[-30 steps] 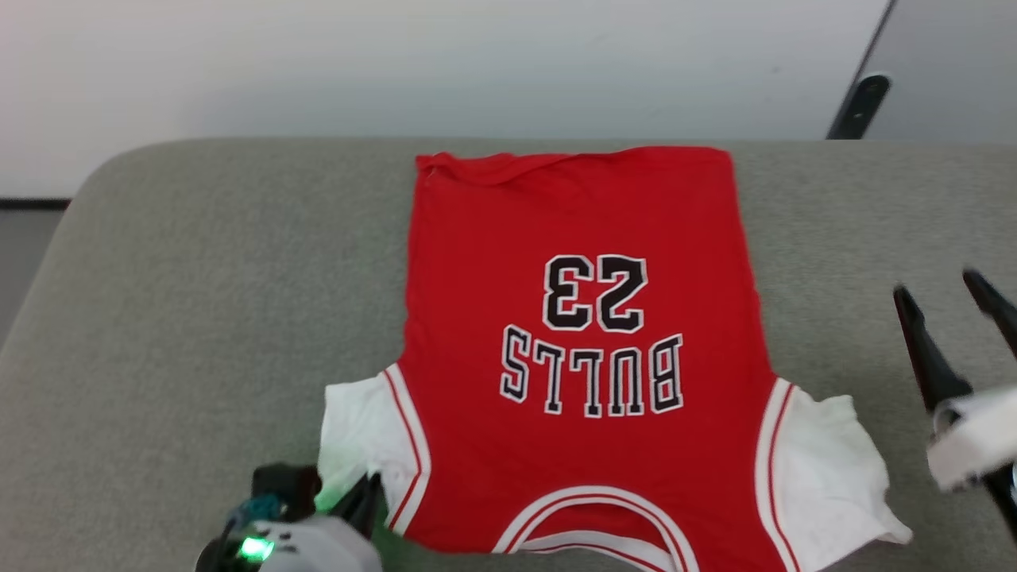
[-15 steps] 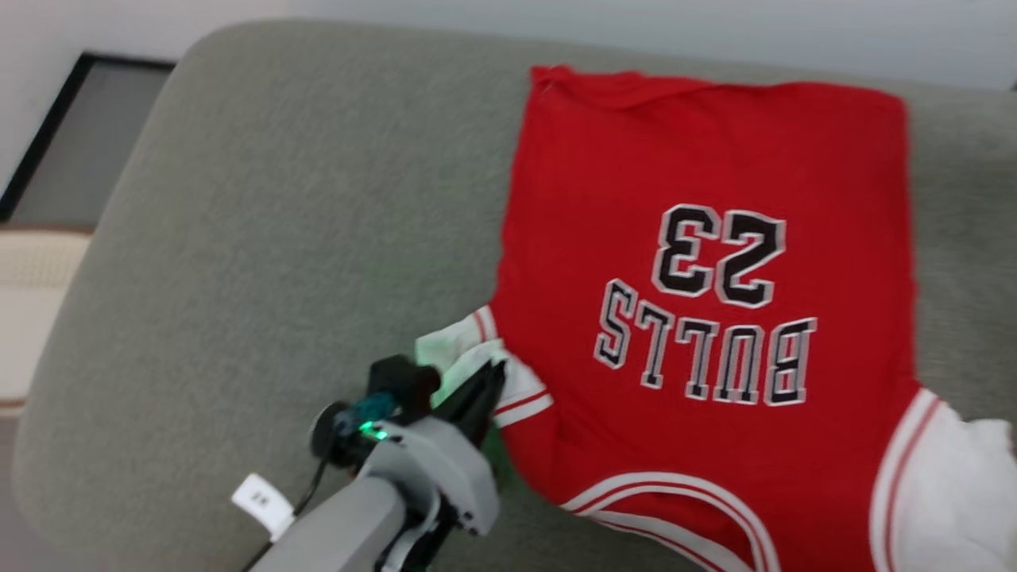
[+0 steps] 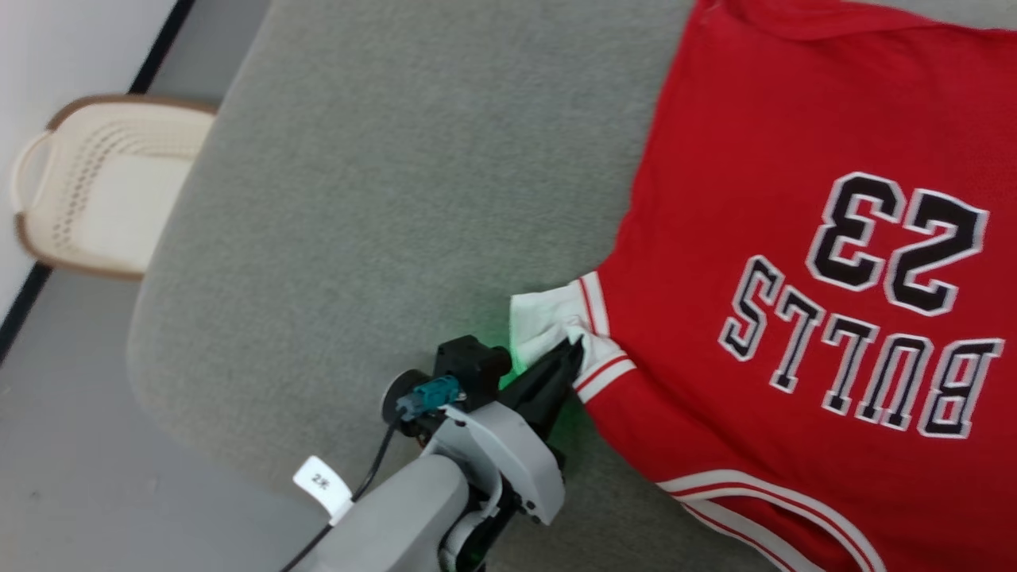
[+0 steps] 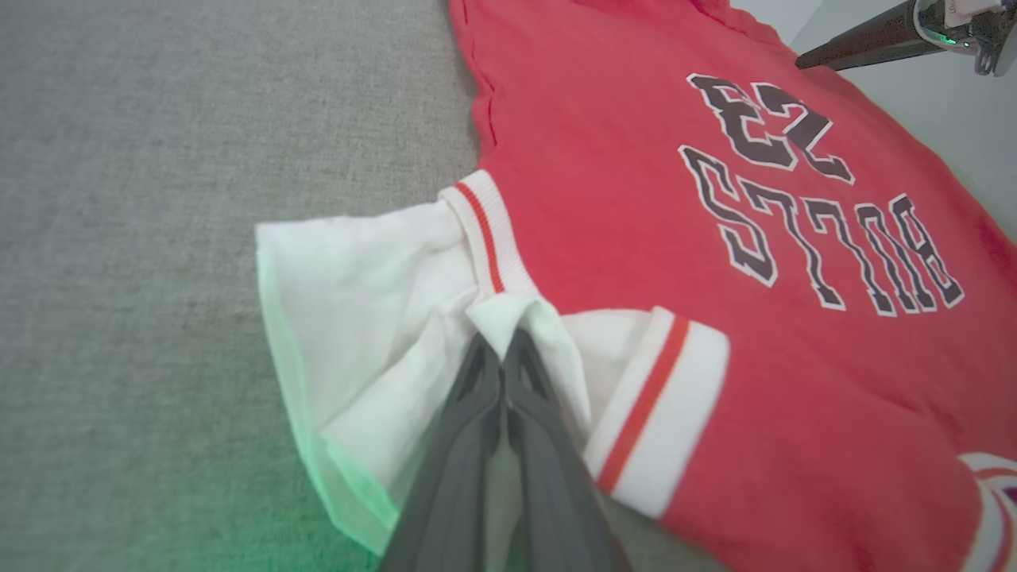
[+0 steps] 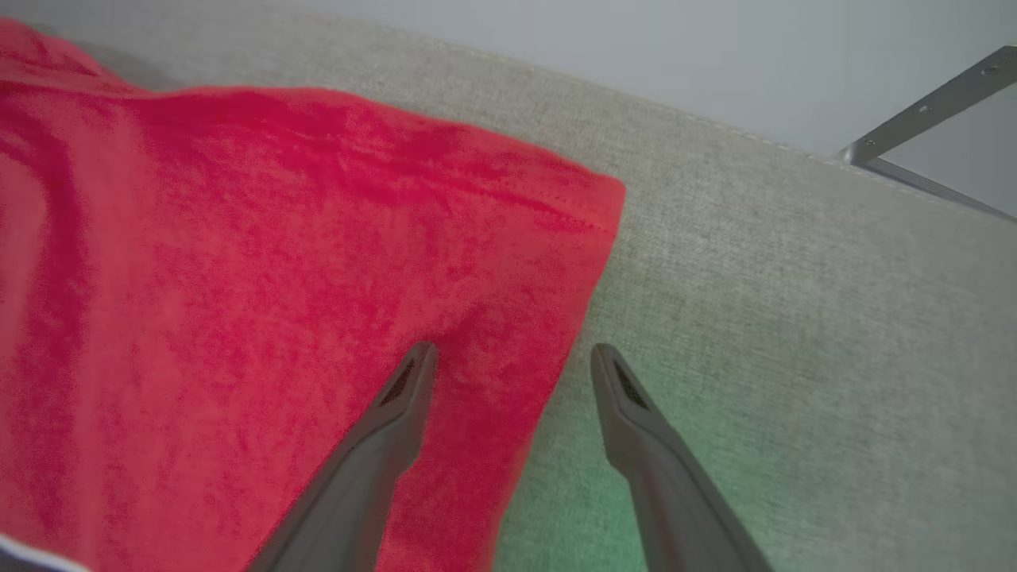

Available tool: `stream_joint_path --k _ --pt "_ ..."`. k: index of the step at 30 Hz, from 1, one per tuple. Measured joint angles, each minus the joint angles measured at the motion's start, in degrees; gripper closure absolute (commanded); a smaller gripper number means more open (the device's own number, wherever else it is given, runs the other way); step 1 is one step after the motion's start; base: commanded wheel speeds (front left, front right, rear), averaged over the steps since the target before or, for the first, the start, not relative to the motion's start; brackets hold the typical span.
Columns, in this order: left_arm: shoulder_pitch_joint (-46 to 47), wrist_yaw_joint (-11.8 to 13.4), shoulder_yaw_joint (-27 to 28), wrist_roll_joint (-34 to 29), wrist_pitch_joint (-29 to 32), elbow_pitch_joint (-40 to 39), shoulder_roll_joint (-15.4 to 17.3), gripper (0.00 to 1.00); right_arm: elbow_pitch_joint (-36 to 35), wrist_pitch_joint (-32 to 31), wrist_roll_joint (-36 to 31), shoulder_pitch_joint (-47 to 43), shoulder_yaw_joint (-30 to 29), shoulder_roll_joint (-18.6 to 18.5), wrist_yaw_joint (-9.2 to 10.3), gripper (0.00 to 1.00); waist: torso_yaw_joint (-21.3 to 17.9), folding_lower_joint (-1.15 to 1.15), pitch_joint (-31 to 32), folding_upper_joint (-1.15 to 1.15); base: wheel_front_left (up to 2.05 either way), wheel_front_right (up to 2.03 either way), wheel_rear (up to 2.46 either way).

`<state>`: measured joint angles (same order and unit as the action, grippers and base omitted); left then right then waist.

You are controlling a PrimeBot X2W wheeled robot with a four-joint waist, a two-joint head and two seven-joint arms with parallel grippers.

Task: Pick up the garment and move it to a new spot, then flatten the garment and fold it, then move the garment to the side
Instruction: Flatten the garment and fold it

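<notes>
On the cushion (image 3: 357, 199), left tool (image 3: 574, 346) clamps the garment (image 3: 739, 183) by its sleeve (image 3: 540, 318); right tool (image 5: 514, 351) gapes.

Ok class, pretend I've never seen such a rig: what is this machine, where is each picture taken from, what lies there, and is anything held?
It is a wheeled robot with two arms, each ending in a two-fingered hand. One picture looks down from a camera on its head; the other two come from cameras on its wrists, looking along each hand's fingers. A red jersey lettered BULLS 23 lies spread on a grey cushioned surface, with a pale basket on the floor beside it. The left hand is shut on the jersey's white sleeve, pinching a fold. The right hand is open over the jersey's edge, holding nothing.
</notes>
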<state>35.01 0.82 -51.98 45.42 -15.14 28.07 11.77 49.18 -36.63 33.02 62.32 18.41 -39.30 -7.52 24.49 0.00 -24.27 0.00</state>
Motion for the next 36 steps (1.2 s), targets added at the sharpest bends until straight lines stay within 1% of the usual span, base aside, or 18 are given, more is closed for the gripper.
stream_joint_path --k 5,10,11,12,14,18,25,29,32,36 --pt "0.02 -1.45 0.48 -1.03 -0.09 0.85 -1.91 1.00 5.82 -2.19 -2.15 3.44 -0.64 -0.23 0.00 0.00 3.07 0.00 -1.99 0.00 0.00 0.00 0.00" --pt "-0.01 -2.44 1.62 -2.29 -0.25 1.11 -3.09 1.00 10.84 -3.85 -4.81 7.31 -1.76 -0.04 -0.01 0.00 4.70 0.00 -3.92 0.00 0.00 0.00 0.00" --pt "-0.03 -2.64 1.93 -2.55 -0.25 1.21 -3.31 1.00 11.56 -4.31 -5.31 7.98 -1.83 0.16 -0.01 0.53 4.90 0.00 -4.26 0.00 0.00 0.00 0.00" --pt "-0.05 -2.87 2.23 -2.68 -0.26 1.37 -3.42 1.00 12.10 -4.21 -6.38 8.49 -1.90 0.47 -0.01 1.00 5.02 0.00 -4.56 0.00 0.00 0.00 0.00" --pt "-0.06 -3.16 2.81 -3.05 -0.29 1.57 -3.71 1.00 12.67 -3.96 -7.98 9.32 -1.87 0.97 0.00 1.00 5.12 0.00 -5.05 0.00 0.00 0.00 0.00" --pt "-0.03 -3.93 4.13 -3.56 -0.42 2.38 -4.20 1.00 13.50 -3.21 -8.87 10.47 -2.08 1.85 0.00 1.00 4.80 0.00 -5.46 0.00 0.00 0.00 0.00" --pt "0.11 -4.93 6.51 -4.16 -0.54 4.67 -4.27 1.00 13.83 -1.97 -7.97 10.00 -3.39 3.26 0.00 1.00 2.88 0.00 -4.57 0.00 0.00 0.00 0.00" --pt "0.10 -5.37 8.06 -4.35 -0.53 6.02 -3.86 1.00 10.69 -1.63 -4.99 6.79 -2.93 3.66 0.00 1.00 1.34 0.00 -3.53 0.00 0.00 0.00 0.00" --pt "-0.18 -5.43 9.24 -4.67 -0.52 6.88 -3.44 1.00 6.65 -1.37 -2.50 3.13 -1.82 3.38 0.00 1.00 0.02 0.00 -2.48 0.00 0.00 0.00 0.00" --pt "-0.89 -5.45 10.48 -4.87 -0.44 8.22 -2.69 1.00 0.69 -1.78 2.00 -2.89 -0.93 2.01 -0.02 1.00 -1.88 0.00 -0.84 0.00 0.00 0.00 0.00"
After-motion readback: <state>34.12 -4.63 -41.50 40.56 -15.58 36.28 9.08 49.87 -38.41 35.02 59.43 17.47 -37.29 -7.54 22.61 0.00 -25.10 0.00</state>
